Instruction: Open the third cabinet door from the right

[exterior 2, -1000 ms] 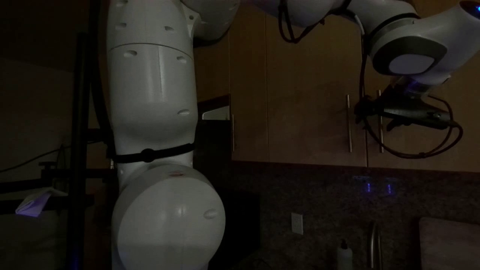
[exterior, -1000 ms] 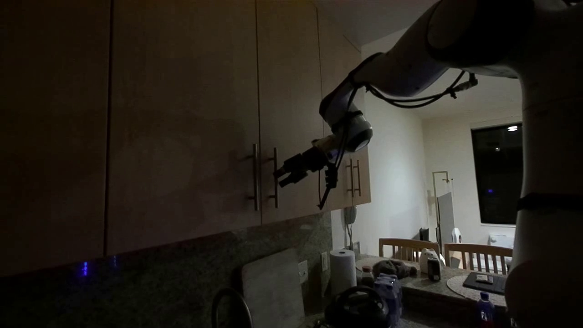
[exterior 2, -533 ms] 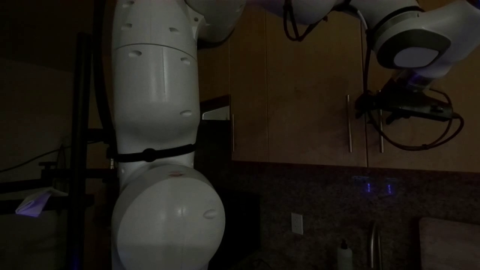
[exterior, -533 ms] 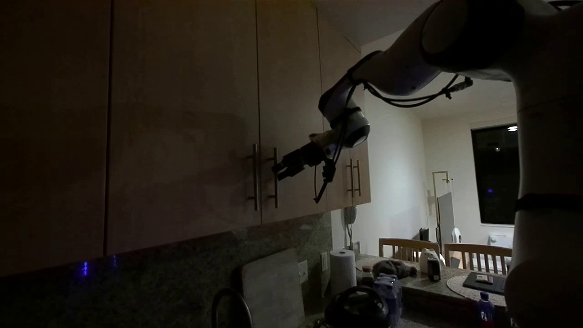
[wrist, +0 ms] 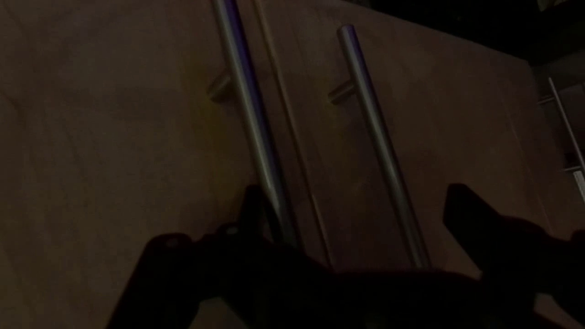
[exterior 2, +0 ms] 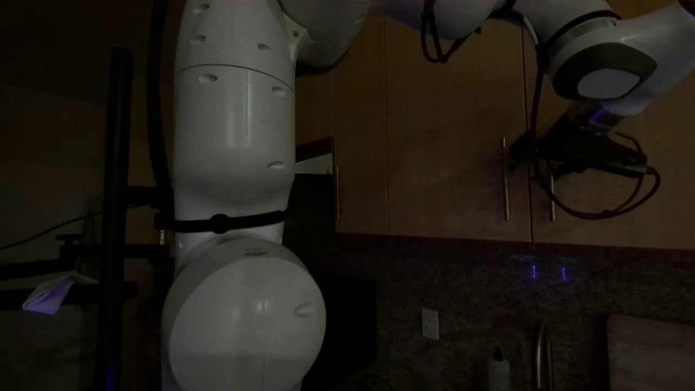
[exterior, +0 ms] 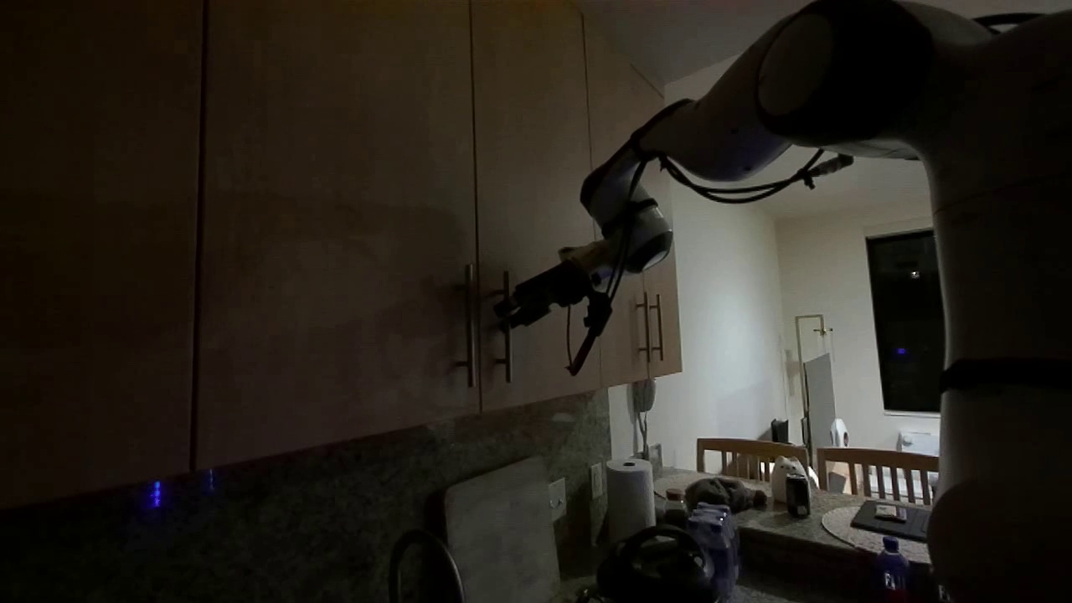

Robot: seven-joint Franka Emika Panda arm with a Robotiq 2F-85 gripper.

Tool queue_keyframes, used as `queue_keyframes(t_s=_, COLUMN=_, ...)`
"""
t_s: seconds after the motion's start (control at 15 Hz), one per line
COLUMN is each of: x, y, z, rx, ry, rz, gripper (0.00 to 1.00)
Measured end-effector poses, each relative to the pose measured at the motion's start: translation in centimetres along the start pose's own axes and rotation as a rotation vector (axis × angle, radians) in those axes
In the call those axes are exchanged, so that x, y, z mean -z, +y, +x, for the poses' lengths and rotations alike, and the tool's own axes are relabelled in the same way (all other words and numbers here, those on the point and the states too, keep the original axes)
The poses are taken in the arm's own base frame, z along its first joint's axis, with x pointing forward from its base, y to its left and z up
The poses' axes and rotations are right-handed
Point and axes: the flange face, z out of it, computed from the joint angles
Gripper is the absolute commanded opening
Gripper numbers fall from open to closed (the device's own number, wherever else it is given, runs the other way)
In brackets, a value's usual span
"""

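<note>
The third cabinet door is flat, light wood and shut. Its vertical metal bar handle stands near its left edge. The neighbouring door's handle is just left across the seam. Both also show in an exterior view, as the right handle and left handle. My gripper is open, its dark fingers overlapping the third door's handle. In the wrist view my gripper has its fingers wide apart. A left bar and a right bar appear between them; the left fingertip is close beside the left bar. Contact is unclear.
Another pair of handles is farther right. Below the cabinets are a cutting board, a paper towel roll, a faucet and a dark rounded object. A pump bottle stands by the sink. The room is dim.
My gripper has moved left and slightly up, closer to the pair of handles. The arm has shifted along with it. The doors have not moved.
</note>
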Motion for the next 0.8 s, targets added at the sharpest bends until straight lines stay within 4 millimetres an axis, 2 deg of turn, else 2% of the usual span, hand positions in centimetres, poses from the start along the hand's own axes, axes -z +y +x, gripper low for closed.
queue_keyframes(t_s=0.4, x=-0.1, y=0.9, z=-0.1, rx=-0.003, ry=-0.013, rz=0.054, gripper=1.0)
queue_keyframes(t_s=0.8, x=0.5, y=1.4, z=-1.1, rx=-0.024, ry=-0.016, rz=0.076, gripper=1.0)
